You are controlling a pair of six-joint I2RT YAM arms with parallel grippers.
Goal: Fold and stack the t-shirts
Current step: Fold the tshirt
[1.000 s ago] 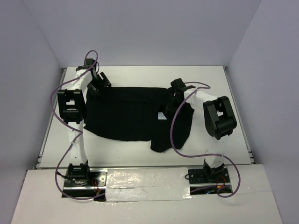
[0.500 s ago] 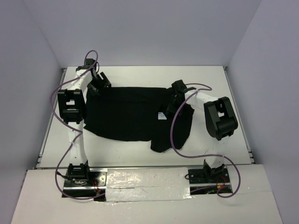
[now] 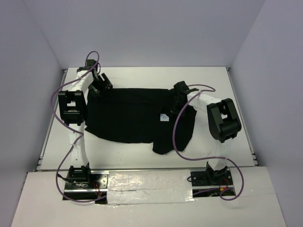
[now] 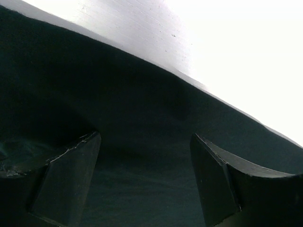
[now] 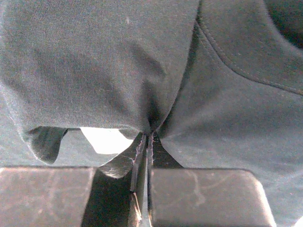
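Since the frame a second ago, little is changed in the top view. The right arm's elbow is carried slightly outward, and the right tool (image 3: 174, 108) is brought from part-open to shut. The black t-shirt (image 3: 128, 116) is spread across the middle of the desk (image 3: 142, 75), with its right portion hanging toward the near edge. A white tag (image 3: 164, 117) is seen just beside the right tool. The left tool (image 3: 100, 85) is set at the shirt's far left corner. No container is seen anywhere on the desk.

In the left wrist view, the left tool (image 4: 142, 189) is held wide, its fingers (image 4: 71, 184) well apart over dark cloth. Nothing is gripped, and bare desk (image 4: 236, 47) is seen beyond the shirt's edge.

In the right wrist view, the right tool (image 5: 147, 189) is clamped narrow on a pinch of the t-shirt (image 5: 94, 61), with creases gathered at its tips. The white tag is seen under a raised hem. Whether one layer or several are caught cannot be told.

A grasp for a fold is judged to be the step in hand. It would be done well if the left corner were gripped before any lift, so that both ends are raised together and the cloth is kept taut.
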